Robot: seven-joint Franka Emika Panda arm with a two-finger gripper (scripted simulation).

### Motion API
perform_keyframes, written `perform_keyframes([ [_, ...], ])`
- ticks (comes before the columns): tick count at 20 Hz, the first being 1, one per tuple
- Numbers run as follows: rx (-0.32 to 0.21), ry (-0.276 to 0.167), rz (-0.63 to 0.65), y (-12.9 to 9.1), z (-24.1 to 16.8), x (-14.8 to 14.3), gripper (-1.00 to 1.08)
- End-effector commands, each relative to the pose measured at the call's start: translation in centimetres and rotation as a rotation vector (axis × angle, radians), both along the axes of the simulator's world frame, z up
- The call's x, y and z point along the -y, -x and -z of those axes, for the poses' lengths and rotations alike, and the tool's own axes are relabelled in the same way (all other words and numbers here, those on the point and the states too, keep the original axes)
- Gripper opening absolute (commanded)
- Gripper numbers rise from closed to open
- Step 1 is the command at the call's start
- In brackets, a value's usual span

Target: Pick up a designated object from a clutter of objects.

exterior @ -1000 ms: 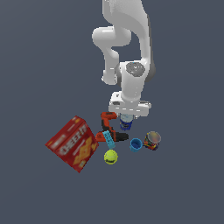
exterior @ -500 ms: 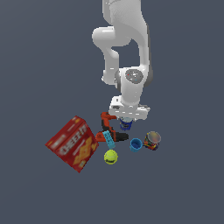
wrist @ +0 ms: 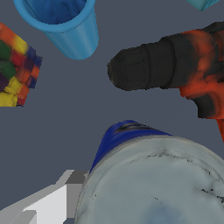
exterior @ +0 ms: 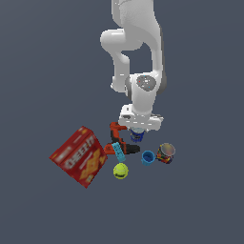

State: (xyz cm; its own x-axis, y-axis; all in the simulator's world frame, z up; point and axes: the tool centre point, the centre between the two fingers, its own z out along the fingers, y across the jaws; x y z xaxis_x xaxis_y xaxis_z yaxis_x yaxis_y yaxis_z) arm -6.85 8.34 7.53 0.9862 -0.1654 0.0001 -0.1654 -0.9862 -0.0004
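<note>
The designated object, a small dark blue can (exterior: 137,136) with a silver-grey top (wrist: 157,183), stands upright in the clutter of objects, right under the white hand. My gripper (exterior: 137,130) is down around it. In the wrist view one pale finger (wrist: 52,201) lies against the can's blue side, and the can hides the other finger. The jaws look shut on the can, which still rests on the floor.
An orange-black drill (wrist: 175,70) lies close beside the can. A light-blue cup (exterior: 148,157), a multicoloured can (exterior: 166,152), a blue block (exterior: 117,151), a yellow-green ball (exterior: 120,170) and a large red cracker box (exterior: 80,156) lie around it.
The hand came down a little onto the dark blue can a second ago and has held its height since. The clutter has not moved.
</note>
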Motion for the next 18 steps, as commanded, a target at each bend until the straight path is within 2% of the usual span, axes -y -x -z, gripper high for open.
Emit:
perform_keyframes([
  [1, 0.000, 0.000, 0.000, 0.0, 0.0, 0.0, -1.00],
  [9, 0.000, 0.000, 0.000, 0.0, -1.9, 0.4, -1.00],
  [18, 0.000, -0.001, 0.000, -0.1, -7.8, 1.5, -1.00],
])
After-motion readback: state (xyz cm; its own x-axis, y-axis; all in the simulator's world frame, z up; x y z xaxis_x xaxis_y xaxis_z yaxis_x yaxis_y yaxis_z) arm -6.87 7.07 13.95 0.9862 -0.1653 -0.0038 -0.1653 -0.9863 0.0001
